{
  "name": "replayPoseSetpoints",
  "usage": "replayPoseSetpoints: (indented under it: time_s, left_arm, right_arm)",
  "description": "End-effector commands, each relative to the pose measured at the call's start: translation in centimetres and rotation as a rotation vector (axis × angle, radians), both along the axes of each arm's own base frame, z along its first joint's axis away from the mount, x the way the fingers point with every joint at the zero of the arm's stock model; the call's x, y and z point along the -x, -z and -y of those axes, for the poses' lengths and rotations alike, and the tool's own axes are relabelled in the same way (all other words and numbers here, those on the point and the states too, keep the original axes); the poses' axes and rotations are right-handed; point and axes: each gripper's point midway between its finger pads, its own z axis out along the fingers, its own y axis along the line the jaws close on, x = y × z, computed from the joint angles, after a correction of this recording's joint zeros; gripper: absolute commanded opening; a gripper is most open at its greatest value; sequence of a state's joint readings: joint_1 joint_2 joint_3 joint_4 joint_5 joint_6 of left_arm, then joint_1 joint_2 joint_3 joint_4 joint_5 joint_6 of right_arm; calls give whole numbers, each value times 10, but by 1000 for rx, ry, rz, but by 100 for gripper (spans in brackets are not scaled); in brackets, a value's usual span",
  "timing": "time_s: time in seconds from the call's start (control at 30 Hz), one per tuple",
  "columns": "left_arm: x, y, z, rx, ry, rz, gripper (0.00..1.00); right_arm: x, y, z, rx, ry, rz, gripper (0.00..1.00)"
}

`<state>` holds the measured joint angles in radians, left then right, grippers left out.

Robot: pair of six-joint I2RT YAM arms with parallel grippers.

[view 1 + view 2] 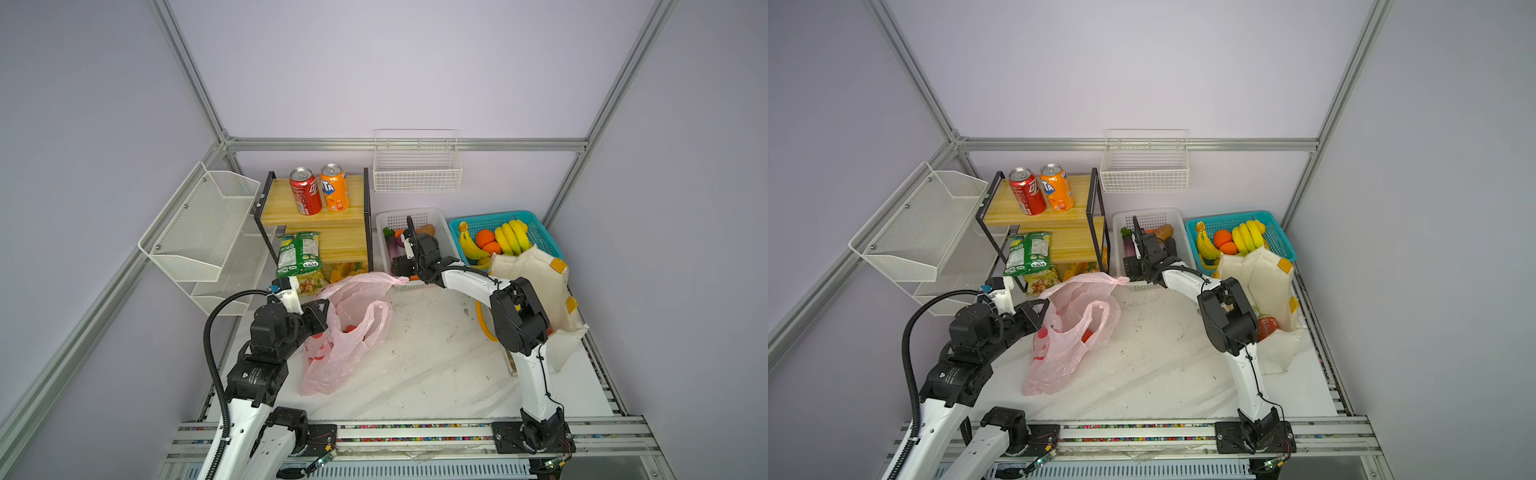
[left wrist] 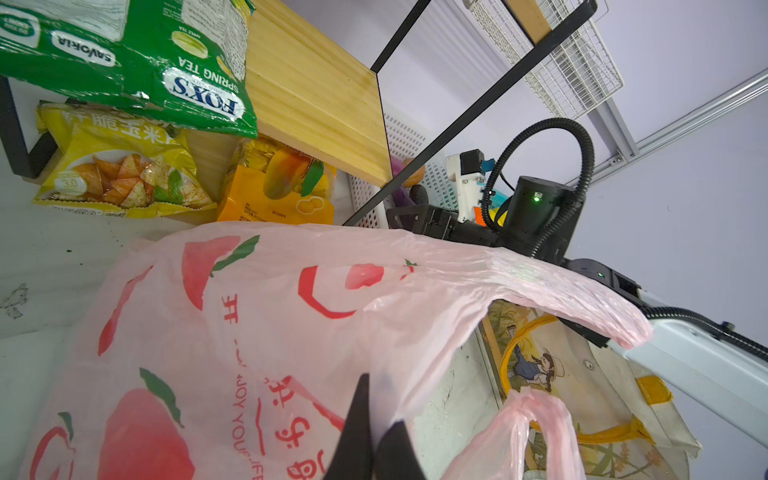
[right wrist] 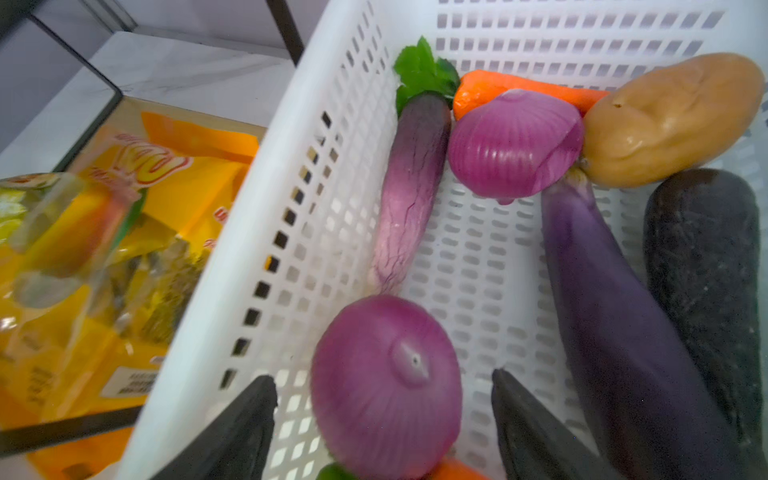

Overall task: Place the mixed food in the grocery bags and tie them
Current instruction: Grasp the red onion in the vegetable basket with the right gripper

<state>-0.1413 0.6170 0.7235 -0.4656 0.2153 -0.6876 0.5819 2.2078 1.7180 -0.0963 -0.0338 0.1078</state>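
My left gripper (image 2: 376,419) is shut on the rim of the pink grocery bag (image 1: 349,332), holding its mouth up; something red (image 1: 351,329) lies inside. My right gripper (image 3: 382,378) hangs open in the white basket (image 3: 232,232), its fingers either side of a purple onion (image 3: 374,415) without touching it. A second onion (image 3: 515,141) and a long purple eggplant (image 3: 623,311) lie in the same basket. The red soda can (image 1: 305,191) stands on the shelf, the yellow chip packet (image 2: 120,166) below it. The cream tote (image 1: 536,282) slumps at the right.
An orange can (image 1: 334,188) and a green packet (image 1: 298,253) are on the wooden shelf (image 1: 332,216). A teal basket (image 1: 540,232) holds bananas and oranges. A potato (image 3: 673,116), carrot (image 3: 490,89) and dark vegetable (image 3: 702,257) share the white basket. Wire racks hang left and behind.
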Motion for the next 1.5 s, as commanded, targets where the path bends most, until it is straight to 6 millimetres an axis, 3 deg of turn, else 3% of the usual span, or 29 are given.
replayPoseSetpoints:
  time_s: [0.0,0.3,0.53,0.67,0.9,1.07,1.23,1.37,1.47]
  left_arm:
    - [-3,3,-2,-19,-2,19,0]
    - [-5,4,-1,-27,7,25,0]
    - [-5,5,0,-27,10,24,0]
    - [-6,5,0,-28,13,26,0]
    - [-8,5,8,0,50,24,0]
    - [-8,2,10,7,62,32,0]
    - [-7,-3,17,34,95,47,0]
    - [-6,-9,23,60,129,68,0]
    - [-8,-10,25,75,134,71,0]
  right_arm:
    - [-3,9,-1,22,-35,-44,83]
    - [-14,47,-8,94,-67,-129,86]
    - [-34,50,5,72,-26,-126,77]
    - [-40,29,1,21,-58,-87,65]
    - [-34,-55,3,-101,-92,45,51]
    - [-4,-110,16,-205,-110,134,49]
    - [30,-134,32,-252,-114,158,49]
    - [78,-150,54,-334,-94,158,49]
    - [129,-146,59,-443,-150,103,48]
